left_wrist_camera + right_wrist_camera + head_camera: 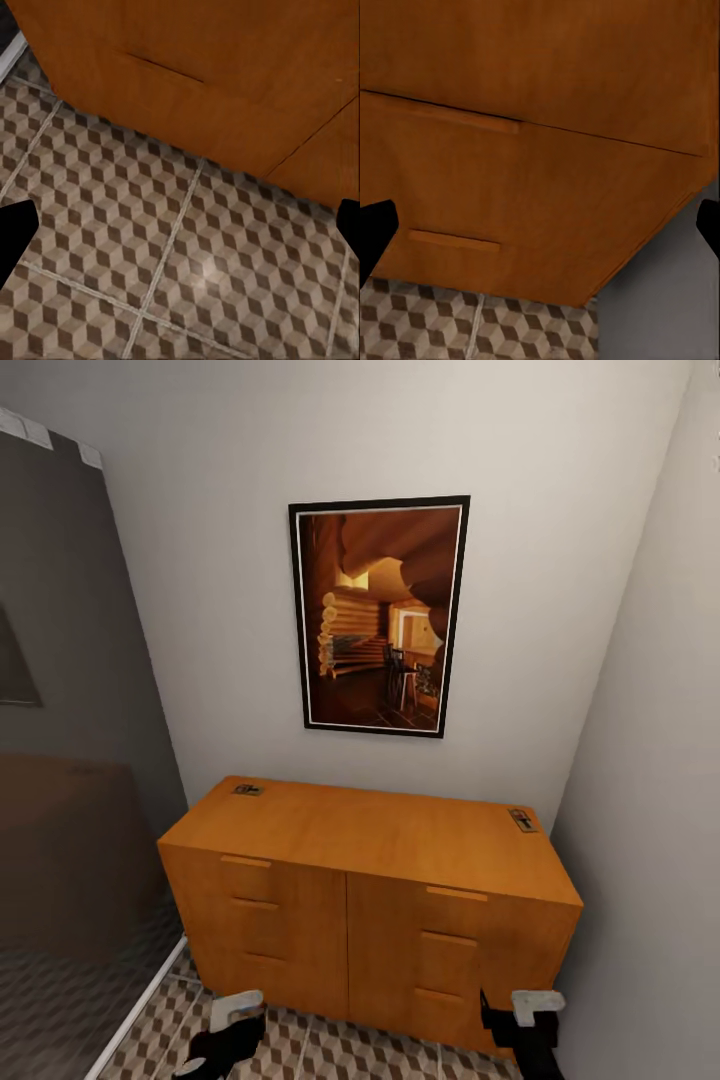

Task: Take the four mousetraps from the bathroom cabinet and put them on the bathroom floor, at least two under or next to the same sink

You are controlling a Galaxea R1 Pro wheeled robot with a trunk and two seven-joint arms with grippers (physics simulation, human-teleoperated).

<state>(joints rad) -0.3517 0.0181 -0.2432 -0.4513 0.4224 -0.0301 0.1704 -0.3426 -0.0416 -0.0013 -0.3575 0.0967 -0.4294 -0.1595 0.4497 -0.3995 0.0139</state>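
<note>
Mousetraps lie at the cabinet top's two back corners, one up and ahead of the left gripper, one above the right gripper, both low, jaws apart.

Two mousetraps are being shown on the cabinet top too small for their wire parts to be made out. Both grippers are being cut off by the head view's lower edge, their fingertips being clipped at the wrist views' sides.
</note>
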